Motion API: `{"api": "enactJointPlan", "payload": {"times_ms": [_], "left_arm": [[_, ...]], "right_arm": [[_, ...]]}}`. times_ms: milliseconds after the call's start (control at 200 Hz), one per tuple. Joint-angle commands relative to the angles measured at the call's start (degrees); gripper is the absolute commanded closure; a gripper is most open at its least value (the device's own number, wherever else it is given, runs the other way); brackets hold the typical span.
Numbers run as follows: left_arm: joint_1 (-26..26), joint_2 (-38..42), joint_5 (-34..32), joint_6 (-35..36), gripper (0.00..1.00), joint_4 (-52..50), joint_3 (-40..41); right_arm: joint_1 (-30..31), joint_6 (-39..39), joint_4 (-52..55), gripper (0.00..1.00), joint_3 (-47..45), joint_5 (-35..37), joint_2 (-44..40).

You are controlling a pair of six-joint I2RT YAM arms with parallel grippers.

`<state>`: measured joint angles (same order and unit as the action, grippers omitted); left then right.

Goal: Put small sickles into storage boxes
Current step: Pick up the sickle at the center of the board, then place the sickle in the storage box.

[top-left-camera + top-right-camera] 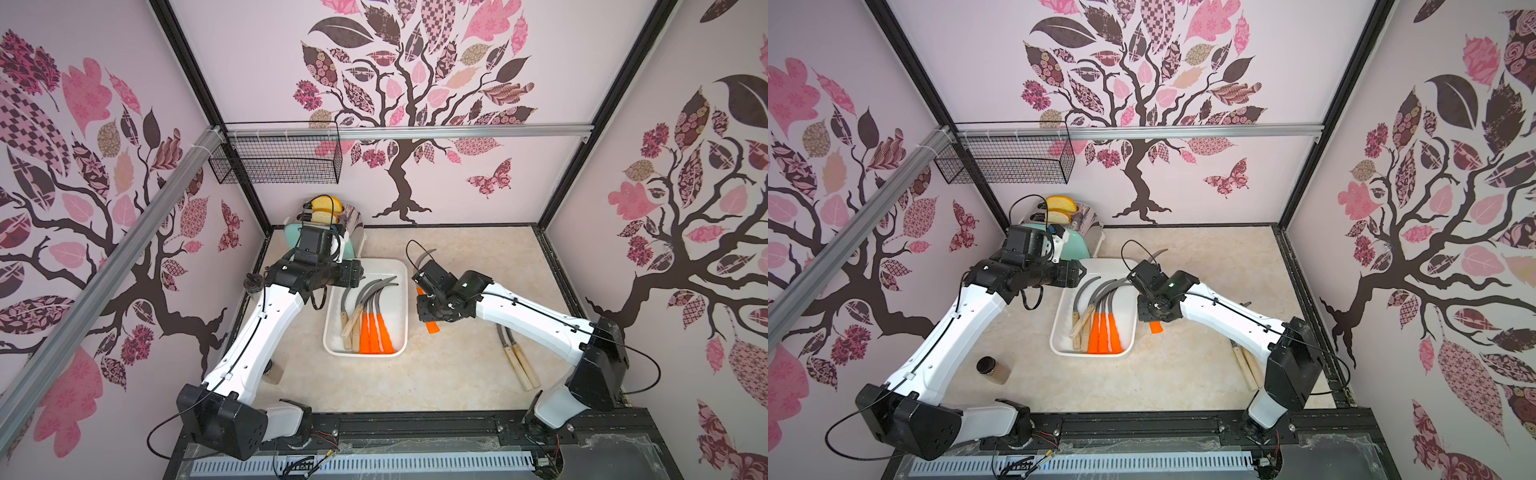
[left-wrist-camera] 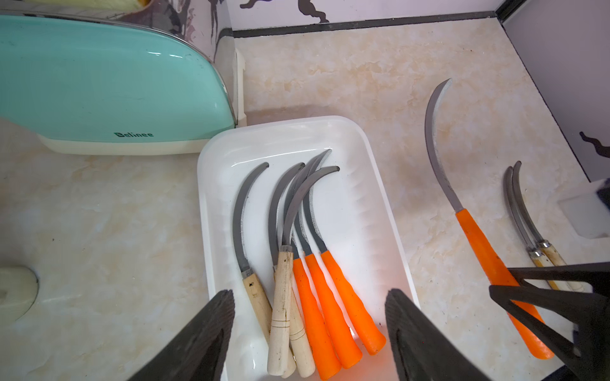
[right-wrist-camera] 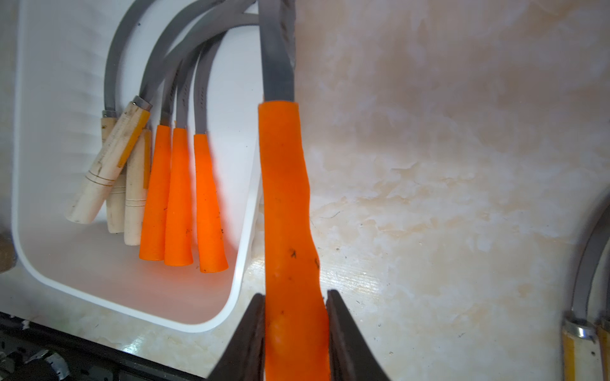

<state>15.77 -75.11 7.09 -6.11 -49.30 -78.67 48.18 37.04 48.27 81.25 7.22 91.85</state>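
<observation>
Your right claw (image 3: 294,297) is pinching the orange-handled sickle (image 3: 285,198) low on its handle, with both jaws pressing against the orange grip. You are holding it just beside the right-hand rim of the white tray (image 1: 395,305), over the table (image 1: 457,374). Its handle end is pointing back towards the robot's base and its curved grey blade is reaching towards the back wall. In the right wrist view the handle is crossing in front of the tray's rim, so it is sitting outside the tray, not in it.

Your left claw (image 2: 309,293) is hanging spread wide over the tray and gripping nothing. In its wrist view the two fingers are framing the handles lying below.

Inside the tray, three orange-handled sickles (image 2: 330,306) are lying side by side. Three wooden-handled sickles (image 2: 280,297) are lying just to their left, one of them resting across the other two. All six blades are curving towards the tray's far end, and all but the leftmost are overlapping there.

Two more wooden-handled sickles (image 1: 519,365) are lying on the table well to the right of the tray, touching each other, with their blades running under your right arm.

A mint-green toaster (image 2: 99,82) is standing just behind the tray's far left corner. A jar (image 1: 992,368) is standing on the table beside your left arm.
</observation>
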Motion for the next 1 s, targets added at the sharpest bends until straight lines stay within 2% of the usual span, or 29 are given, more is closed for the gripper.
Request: {"api": "enactJointPlan", "payload": {"times_ms": [0,220,550,995], "left_arm": [[-1.64,1.26,0.20,-0.34,0.24,0.37,-1.90],[-3.42,2.84,-0.33,-1.29,0.24,-0.35,-0.82],[-12.45,2.47,5.80,-2.68,0.24,-2.35,-1.63],[-12.55,3.38,6.00,-2.26,0.24,-2.25,-1.50]], "right_arm": [[0.04,-0.57,1.15,1.00,4.10,-1.72,-0.02],[2.87,-0.30,0.09,1.00,9.42,-4.43,4.36],[5.56,1.35,-4.41,1.00,13.76,-9.08,10.98],[5.61,2.16,-8.42,1.00,16.52,-12.15,18.71]]}}
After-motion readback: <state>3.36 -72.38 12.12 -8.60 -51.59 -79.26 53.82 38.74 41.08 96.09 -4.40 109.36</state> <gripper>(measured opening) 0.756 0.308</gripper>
